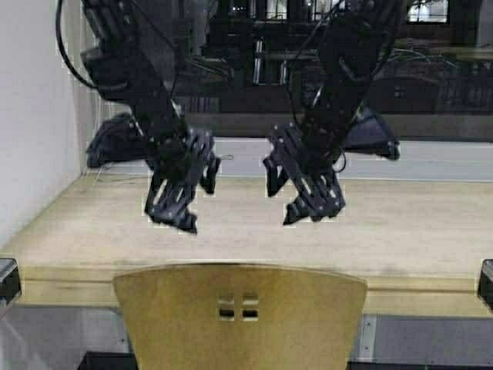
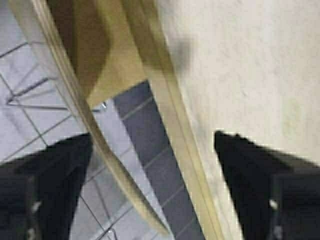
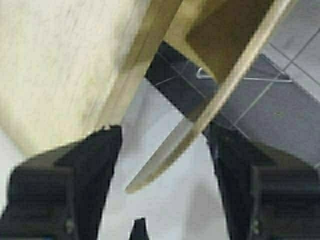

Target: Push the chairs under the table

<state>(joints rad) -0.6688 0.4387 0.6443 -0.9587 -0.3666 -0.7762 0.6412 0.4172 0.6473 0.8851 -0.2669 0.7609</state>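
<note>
Both the left gripper [image 1: 179, 202] and right gripper [image 1: 306, 193] hover with fingers spread above the desk [image 1: 400, 223], the chair [image 1: 240, 316] back just below them, already at the desk.

You have a white wall [image 1: 35, 116] at left, a dark window [image 1: 262, 62] ahead, and grey floor tiles [image 2: 30, 115] below.

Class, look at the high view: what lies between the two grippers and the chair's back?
Only bare table top and its front edge. In the high view, the left gripper and right gripper, both open, hang above it; the chair sits below.
</note>
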